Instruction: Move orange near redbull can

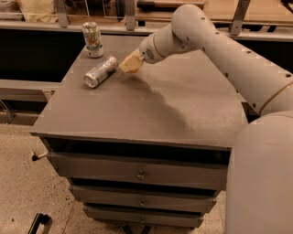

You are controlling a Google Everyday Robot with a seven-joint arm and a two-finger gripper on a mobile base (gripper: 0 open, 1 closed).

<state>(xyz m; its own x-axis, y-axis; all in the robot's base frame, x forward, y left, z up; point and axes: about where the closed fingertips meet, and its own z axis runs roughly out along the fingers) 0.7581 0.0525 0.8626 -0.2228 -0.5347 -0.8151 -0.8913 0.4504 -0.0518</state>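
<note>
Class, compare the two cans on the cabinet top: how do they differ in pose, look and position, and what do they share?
Pose: the redbull can lies on its side; the labelled can stands upright. Look: the redbull can is silver; the labelled can is white, green and red. Position: the redbull can lies close beside the gripper; the labelled can stands farther back, near the rear edge. Both are drinks cans on the grey cabinet top.

Grey cabinet [183, 114] is sitting mid-frame with a flat matte top. Three drawer fronts [100, 167] are stacking below it, each showing a small knob. Speckled beige floor [20, 183] is running underneath. Dark recessed bench [27, 55] is stretching behind, metal uprights [61, 11] rising off it, wood surface [265, 11] showing back right. Soft light is leaving a blurry shadow across the top. The gripper [130, 64] is hanging over the top's back left.
</note>
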